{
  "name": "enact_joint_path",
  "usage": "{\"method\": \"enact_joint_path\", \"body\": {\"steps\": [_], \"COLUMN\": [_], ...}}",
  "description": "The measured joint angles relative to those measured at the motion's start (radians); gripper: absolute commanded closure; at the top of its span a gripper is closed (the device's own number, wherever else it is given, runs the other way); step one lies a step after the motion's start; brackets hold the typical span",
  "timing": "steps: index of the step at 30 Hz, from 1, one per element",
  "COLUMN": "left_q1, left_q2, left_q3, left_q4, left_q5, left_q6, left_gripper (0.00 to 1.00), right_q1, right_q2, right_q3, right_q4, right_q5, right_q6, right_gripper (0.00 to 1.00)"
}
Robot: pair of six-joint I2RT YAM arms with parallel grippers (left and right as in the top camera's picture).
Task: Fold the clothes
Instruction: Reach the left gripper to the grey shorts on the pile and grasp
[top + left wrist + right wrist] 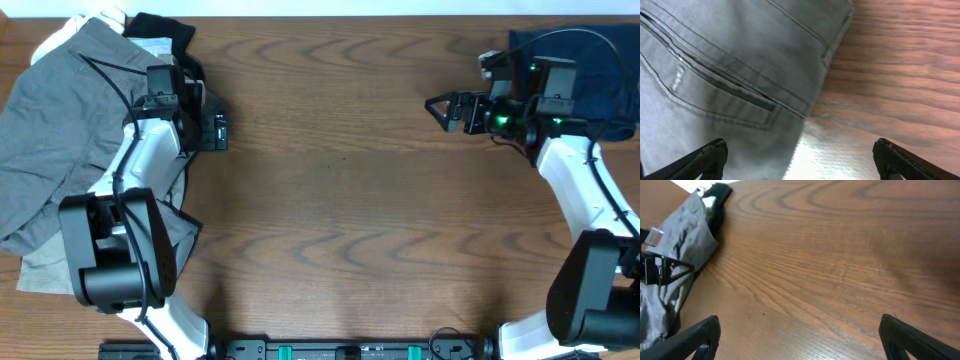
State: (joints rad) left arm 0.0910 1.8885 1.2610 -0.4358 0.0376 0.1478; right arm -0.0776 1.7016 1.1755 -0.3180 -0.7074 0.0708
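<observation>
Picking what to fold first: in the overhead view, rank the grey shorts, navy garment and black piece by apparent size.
1. grey shorts, clearly largest.
2. navy garment, partly behind the right arm.
3. black piece, mostly covered, so its true size is unsure.

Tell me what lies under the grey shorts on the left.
Poking out from under the grey shorts: white fabric and a black piece at the far edge, a paler piece at the near edge. The rest is covered.
</observation>
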Motion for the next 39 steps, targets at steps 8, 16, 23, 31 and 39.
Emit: {"method": "enact_joint_path", "body": {"steps": [8, 16, 23, 31, 39], "left_q1": [0.000, 0.008, 0.006, -0.002, -0.148], "left_q2": [0.087, 0.109, 0.088, -0.210, -0.399], "left_q3": [0.000, 0.001, 0.001, 0.002, 0.017], "left_q4": [0.040, 0.058, 0.055, -0.003, 0.014], "left_q5": [-0.042, -0.095, -0.105, 0.007, 0.142], "left_q6": [0.020, 0.029, 0.004, -0.085, -0.170], "left_gripper": [0.24, 0.94, 0.94, 0.94, 0.94], "right_q1": [0.046, 0.048, 0.048, 0.048, 0.042], "right_q2": [0.003, 0.003, 0.003, 0.003, 0.003], "right_q3": [0.000, 0.000, 0.000, 0.000, 0.000], "right_q4": [0.001, 0.000, 0.000, 0.007, 0.015], "right_q5": [0.051, 0.082, 0.099, 0.103, 0.079], "right_q6": [0.000, -0.003, -0.003, 0.000, 0.017], "right_gripper": [0.03, 0.12, 0.11, 0.12, 0.12]}}
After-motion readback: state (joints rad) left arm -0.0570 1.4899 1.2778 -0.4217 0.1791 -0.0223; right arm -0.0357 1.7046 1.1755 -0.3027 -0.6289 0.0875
